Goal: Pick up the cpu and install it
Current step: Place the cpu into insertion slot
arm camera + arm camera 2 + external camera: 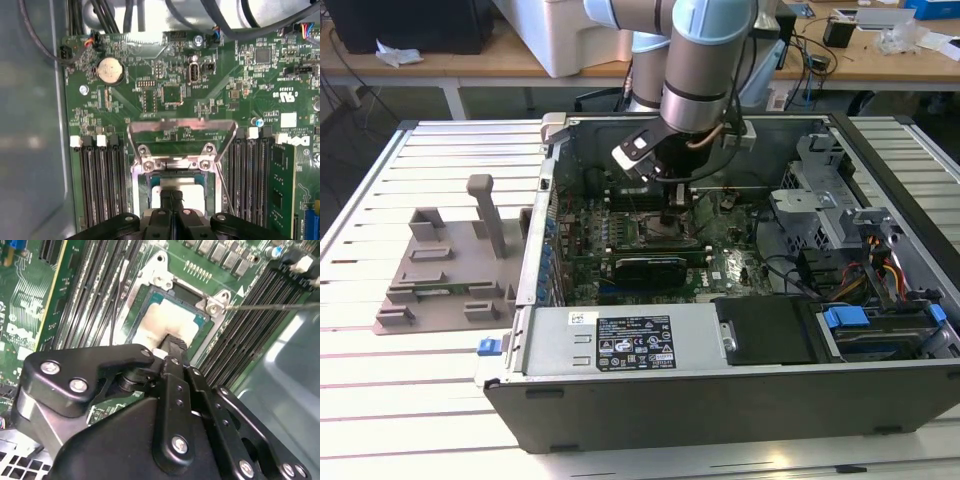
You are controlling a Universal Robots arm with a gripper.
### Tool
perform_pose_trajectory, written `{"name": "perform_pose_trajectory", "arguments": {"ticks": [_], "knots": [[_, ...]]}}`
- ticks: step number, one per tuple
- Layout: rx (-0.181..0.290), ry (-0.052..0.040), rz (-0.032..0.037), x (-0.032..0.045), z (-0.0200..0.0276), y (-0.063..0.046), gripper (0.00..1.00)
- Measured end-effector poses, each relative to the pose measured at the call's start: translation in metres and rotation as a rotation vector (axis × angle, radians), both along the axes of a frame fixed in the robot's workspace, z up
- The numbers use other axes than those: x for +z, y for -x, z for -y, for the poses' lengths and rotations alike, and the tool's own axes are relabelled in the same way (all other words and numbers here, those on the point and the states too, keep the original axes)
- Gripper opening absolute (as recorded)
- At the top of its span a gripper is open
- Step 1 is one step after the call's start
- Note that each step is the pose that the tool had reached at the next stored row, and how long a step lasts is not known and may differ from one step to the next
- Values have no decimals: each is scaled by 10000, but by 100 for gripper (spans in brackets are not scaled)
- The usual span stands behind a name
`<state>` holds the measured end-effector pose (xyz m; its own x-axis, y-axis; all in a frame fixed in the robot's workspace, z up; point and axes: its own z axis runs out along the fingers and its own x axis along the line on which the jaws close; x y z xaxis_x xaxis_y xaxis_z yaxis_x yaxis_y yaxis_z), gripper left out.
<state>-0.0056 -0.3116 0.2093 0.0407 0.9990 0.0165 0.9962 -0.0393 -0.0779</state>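
exterior view, from its left to its right: a grey tray (440, 290) on the slatted tabletop (420, 400), then an open computer case (720, 400), where my claw (671, 212) hangs low over the motherboard (725, 268). in both wrist views the cpu (165, 320) (192, 192) lies flat inside the socket (150, 277), pale top up. the first wrist view shows the load plate (182, 125) raised beyond it. my claw's fingers (175, 345) are pressed together, gripping nothing, tips right over the cpu; whether they touch it cannot be judged.
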Motion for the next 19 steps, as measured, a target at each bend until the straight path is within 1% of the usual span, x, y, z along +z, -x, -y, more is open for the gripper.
{"name": "perform_pose_trajectory", "arguments": {"ticks": [1,3,7,10,14,15,16,17,19], "knots": [[33,0,0,0,0,13,11],[353,-25,1,-5,0,40,11],[699,-46,0,-28,1,67,11],[732,-37,-8,-54,4,68,11],[738,-48,0,-62,2,17,11],[740,-67,12,-47,-1,7,11],[738,-68,11,-7,-2,6,11],[737,-50,1,49,1,8,11],[738,-49,0,223,1,8,11]]}}
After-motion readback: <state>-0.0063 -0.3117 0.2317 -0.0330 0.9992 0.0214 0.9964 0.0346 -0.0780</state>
